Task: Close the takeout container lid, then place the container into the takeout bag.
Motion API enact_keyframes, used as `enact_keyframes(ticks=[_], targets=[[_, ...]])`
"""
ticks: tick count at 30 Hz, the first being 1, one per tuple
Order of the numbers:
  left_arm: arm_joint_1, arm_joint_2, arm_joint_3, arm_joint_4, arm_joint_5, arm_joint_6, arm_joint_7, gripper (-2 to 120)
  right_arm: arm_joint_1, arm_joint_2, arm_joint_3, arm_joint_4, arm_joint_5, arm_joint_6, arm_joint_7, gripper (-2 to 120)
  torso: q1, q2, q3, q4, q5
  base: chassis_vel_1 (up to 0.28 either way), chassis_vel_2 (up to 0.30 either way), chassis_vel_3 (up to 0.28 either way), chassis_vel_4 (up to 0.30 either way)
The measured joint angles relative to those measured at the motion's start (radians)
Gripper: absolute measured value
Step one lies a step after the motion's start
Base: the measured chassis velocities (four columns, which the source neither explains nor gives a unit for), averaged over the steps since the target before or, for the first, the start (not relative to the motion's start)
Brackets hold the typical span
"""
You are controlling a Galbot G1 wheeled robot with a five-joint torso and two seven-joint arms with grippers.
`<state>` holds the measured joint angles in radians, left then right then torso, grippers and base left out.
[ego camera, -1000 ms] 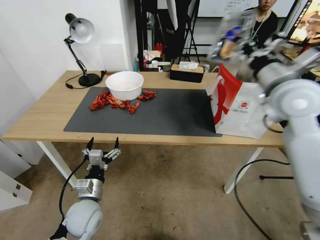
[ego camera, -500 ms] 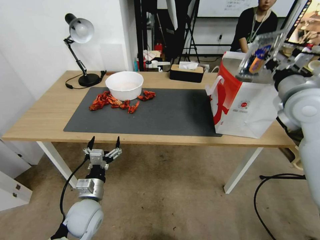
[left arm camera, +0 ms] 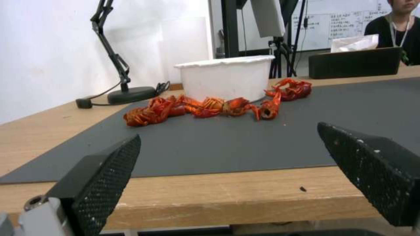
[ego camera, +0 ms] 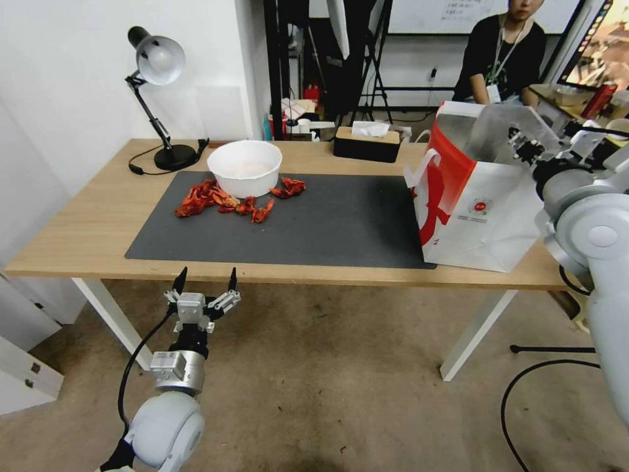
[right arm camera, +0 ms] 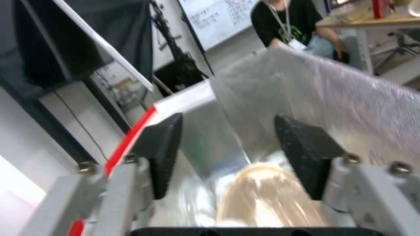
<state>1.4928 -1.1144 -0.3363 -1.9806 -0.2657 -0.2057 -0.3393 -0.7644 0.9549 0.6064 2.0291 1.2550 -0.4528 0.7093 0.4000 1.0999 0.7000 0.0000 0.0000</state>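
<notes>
The right hand [right arm camera: 227,157] sits at the mouth of the takeout bag [ego camera: 478,216], its fingers [right arm camera: 164,154] spread apart over the silver foil lining, with nothing between them. A pale, blurred shape lies down inside the bag below the fingers; whether that is the takeout container cannot be told from here. The bag stands upright at the right end of the worktop [ego camera: 92,229], on the right edge of the dark mat [ego camera: 314,223]. A small clear takeout container would be light, thin-walled and slick, easily crushed, so a gentle hold across its firmer rim edges seems best. The left hand [ego camera: 203,283] waits low, near the worktop's near edge, fingers apart and empty.
</notes>
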Motion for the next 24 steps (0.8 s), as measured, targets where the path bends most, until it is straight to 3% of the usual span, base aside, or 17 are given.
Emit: enact_keyframes(ticks=[6, 11, 13, 15, 18, 19, 24], targets=[[0.000, 0.005, -0.004, -0.001, -0.003, 0.000, 0.000, 100, -0.017, -0.006, 0.005, 0.035, 0.019, 0.208, -0.209, 82, 0.000, 0.000, 0.000, 0.0001, -0.0001, 0.000, 0.000, 0.000, 0.000], [0.000, 0.005, -0.005, -0.001, -0.005, 0.000, 0.000, 100, -0.067, -0.012, -0.014, 0.102, 0.001, 0.280, -0.328, 93, 0.000, 0.000, 0.000, 0.0001, -0.0001, 0.000, 0.000, 0.000, 0.000], [-0.004, 0.004, -0.005, 0.001, -0.005, 0.000, -0.001, 100, -0.152, -0.015, -0.044, 0.165, -0.092, 0.303, -0.431, 100, 0.000, 0.000, 0.000, 0.0002, -0.0001, 0.000, 0.000, 0.000, 0.000], [-0.005, 0.003, -0.004, 0.001, -0.005, 0.000, -0.001, 100, -0.189, -0.014, -0.054, 0.187, -0.142, 0.311, -0.467, 100, 0.000, 0.000, 0.000, 0.0001, -0.0001, 0.000, 0.000, 0.000, 0.000], [-0.010, 0.000, -0.002, 0.005, -0.005, 0.000, -0.001, 100, -0.320, 0.002, -0.088, 0.241, -0.368, 0.334, -0.555, 100, 0.000, 0.000, 0.000, 0.0000, -0.0002, 0.000, 0.000, 0.000, 0.000], [-0.010, 0.000, -0.002, 0.005, -0.005, 0.000, -0.001, 100, -0.320, 0.002, -0.088, 0.241, -0.368, 0.334, -0.555, 100, 0.000, 0.000, 0.000, 0.0000, -0.0002, 0.000, 0.000, 0.000, 0.000], [-0.016, -0.004, 0.001, 0.008, -0.005, 0.000, -0.001, 100, -0.467, 0.031, -0.117, 0.248, -0.649, 0.382, -0.565, 100, 0.000, 0.000, 0.000, 0.0000, -0.0001, 0.000, 0.000, 0.000, 0.000]])
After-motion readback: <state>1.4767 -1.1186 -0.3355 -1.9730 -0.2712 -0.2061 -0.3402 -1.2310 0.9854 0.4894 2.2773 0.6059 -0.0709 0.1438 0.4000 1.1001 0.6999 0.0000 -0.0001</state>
